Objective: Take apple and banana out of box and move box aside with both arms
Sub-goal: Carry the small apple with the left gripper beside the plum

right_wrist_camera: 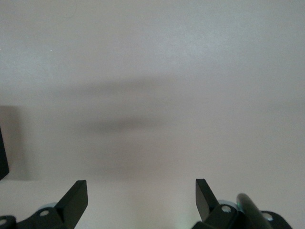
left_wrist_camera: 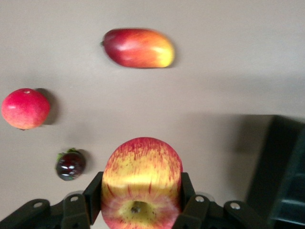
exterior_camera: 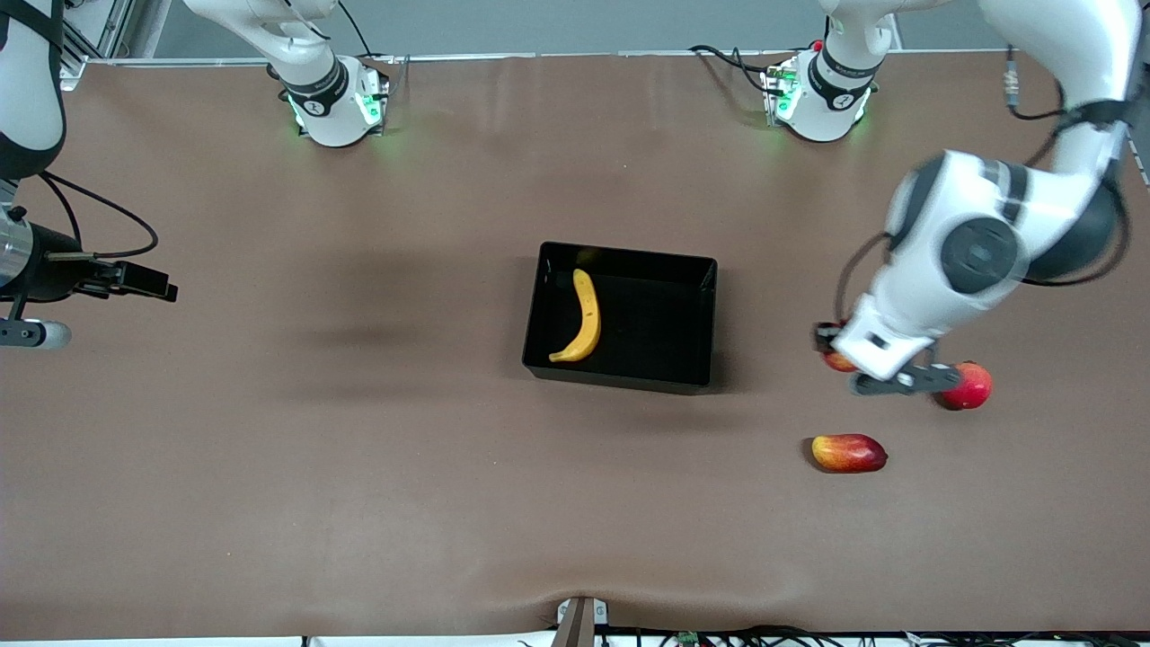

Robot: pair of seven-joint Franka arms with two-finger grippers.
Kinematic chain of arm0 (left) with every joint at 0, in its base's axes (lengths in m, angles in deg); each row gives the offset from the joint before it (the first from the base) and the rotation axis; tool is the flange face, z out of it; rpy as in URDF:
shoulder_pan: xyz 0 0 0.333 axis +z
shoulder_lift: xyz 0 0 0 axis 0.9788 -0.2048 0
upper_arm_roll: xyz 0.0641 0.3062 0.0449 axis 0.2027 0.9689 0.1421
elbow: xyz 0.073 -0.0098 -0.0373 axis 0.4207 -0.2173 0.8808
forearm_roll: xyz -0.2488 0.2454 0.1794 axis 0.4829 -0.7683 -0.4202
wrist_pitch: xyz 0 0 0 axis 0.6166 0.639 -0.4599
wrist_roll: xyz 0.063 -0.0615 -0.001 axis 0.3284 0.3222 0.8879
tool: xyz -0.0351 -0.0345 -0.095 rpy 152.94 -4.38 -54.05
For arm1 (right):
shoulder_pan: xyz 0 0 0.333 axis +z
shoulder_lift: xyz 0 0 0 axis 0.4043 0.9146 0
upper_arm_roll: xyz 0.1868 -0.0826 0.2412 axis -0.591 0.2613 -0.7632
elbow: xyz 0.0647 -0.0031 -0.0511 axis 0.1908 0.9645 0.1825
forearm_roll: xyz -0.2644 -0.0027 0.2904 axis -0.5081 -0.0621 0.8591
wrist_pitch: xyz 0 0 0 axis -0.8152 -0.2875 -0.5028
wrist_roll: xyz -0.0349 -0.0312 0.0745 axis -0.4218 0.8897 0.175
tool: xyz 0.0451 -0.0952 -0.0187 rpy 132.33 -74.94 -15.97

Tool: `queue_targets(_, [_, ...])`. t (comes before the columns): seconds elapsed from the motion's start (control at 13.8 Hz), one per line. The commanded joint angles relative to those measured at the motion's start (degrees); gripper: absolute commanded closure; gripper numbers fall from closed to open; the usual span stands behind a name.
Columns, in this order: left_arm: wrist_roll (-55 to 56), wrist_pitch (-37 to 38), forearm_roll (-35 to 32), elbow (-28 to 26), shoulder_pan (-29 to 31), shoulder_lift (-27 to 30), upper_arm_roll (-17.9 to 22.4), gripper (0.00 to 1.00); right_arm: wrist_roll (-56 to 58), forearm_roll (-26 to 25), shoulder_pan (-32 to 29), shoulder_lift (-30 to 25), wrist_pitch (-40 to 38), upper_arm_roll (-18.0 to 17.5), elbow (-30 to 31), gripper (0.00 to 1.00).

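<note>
The left hand point(left_wrist_camera: 140, 210) grips the apple point(left_wrist_camera: 141, 183) between its fingers, lifted over the worktop point(exterior_camera: 359, 449) beside the box point(exterior_camera: 692, 314). The banana point(exterior_camera: 582, 316) lies inside that box. Just beside the left hand sits the round red fruit point(exterior_camera: 970, 386); the mango point(exterior_camera: 849, 453) lies near. The right hand point(right_wrist_camera: 140, 200) waits spread wide and empty at its end of the worktop.

Banana point(exterior_camera: 582, 316): yellow. Box point(exterior_camera: 692, 270): glossy black. Apple point(left_wrist_camera: 141, 183): red streaks over yellow. Mango point(exterior_camera: 848, 453): red-yellow. Round fruit point(exterior_camera: 968, 386): plain pinkish-red. Table point(exterior_camera: 359, 449): brown.
</note>
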Motion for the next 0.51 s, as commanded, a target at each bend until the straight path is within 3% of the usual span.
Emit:
queue_targets(0.0, [-6.21,-3.07,-0.91,-0.22,6.16,-5.03,-0.77,1.00,-0.30,1.01,-0.71,0.58,1.92,-0.31,-0.98,0.00])
queue_targets(0.14, [-7.11,-6.50,-1.36,-0.13,9.25,-8.72,-0.68,1.00,-0.30,1.10,-0.71,1.46,3.69,-0.31,-0.98,0.00])
queue_targets(0.43, [-6.15,-10.82,-9.26,-0.22,9.60,-13.83,-0.51,1.00,-0.21,2.67,-0.80,1.90,3.69,-0.31,-0.98,0.00])
